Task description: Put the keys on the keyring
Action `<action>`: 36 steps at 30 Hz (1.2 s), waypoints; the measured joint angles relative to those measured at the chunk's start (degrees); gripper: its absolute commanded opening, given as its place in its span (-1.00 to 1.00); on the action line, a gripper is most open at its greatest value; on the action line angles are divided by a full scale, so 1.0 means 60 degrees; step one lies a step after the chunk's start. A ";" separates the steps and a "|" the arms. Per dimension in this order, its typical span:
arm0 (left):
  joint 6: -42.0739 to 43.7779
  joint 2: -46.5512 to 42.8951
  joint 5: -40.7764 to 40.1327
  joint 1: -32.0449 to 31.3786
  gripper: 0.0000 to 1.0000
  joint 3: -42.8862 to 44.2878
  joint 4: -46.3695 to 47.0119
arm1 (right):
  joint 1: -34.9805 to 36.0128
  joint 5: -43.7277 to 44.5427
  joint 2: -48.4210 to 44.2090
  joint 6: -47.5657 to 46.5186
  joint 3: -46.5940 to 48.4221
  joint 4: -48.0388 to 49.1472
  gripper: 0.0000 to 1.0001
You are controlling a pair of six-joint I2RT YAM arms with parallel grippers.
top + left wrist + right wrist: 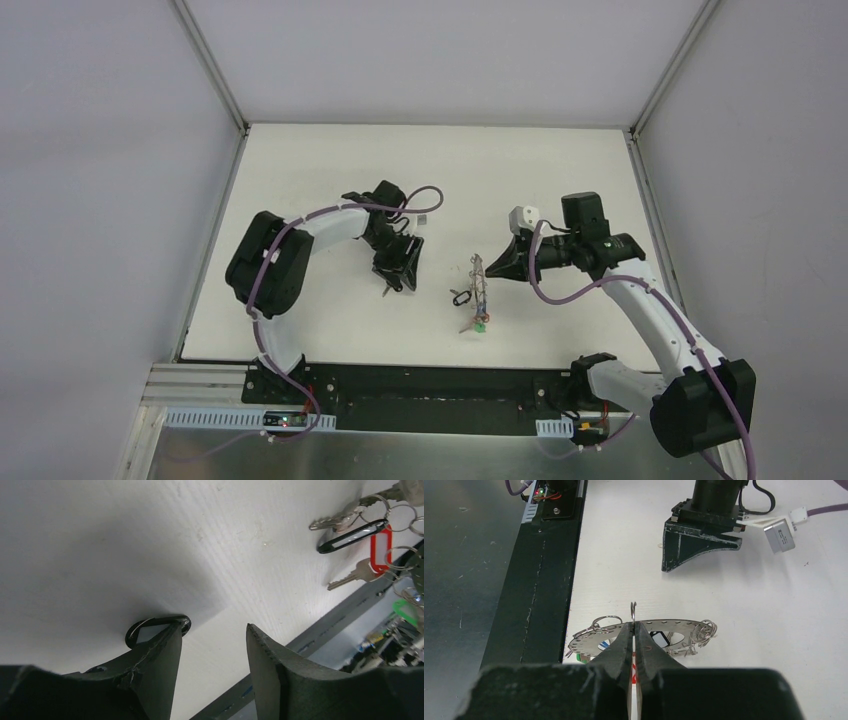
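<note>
Keyring [633, 611]: thin, stiff, slippery metal plate, pinched in the closed right gripper [634, 630]. At left, the left gripper [214, 630], jaws apart and empty, hovers beside a light black-tagged key [142, 631].

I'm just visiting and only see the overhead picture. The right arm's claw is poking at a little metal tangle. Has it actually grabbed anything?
Observer: Yes. Its own wrist camera shows the right claw shut on the flat metal keyring.
Operator: And the other arm's claw, is it carrying something?
Observer: No. The left claw is open with nothing in it; a black key tag peeks out from behind it.
Operator: That tangle is tiny from up here. What's in it?
Observer: The left wrist camera shows silver keys and a red tag hanging on small rings.
</note>
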 measured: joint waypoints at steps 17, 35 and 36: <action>0.1402 -0.1293 -0.2390 0.0087 0.13 0.0157 -0.0084 | -0.0029 0.0004 -0.0015 -0.0004 -0.0157 0.0109 -1.00; 0.1424 0.0251 -0.3111 0.0007 -0.33 0.0878 -0.0455 | -0.0117 0.0004 -0.0015 -0.0004 -0.0157 0.0113 -1.00; 0.1410 0.0251 -0.3107 0.0007 -0.34 0.0874 -0.0470 | -0.0117 0.0004 -0.0015 -0.0004 -0.0157 0.0109 -1.00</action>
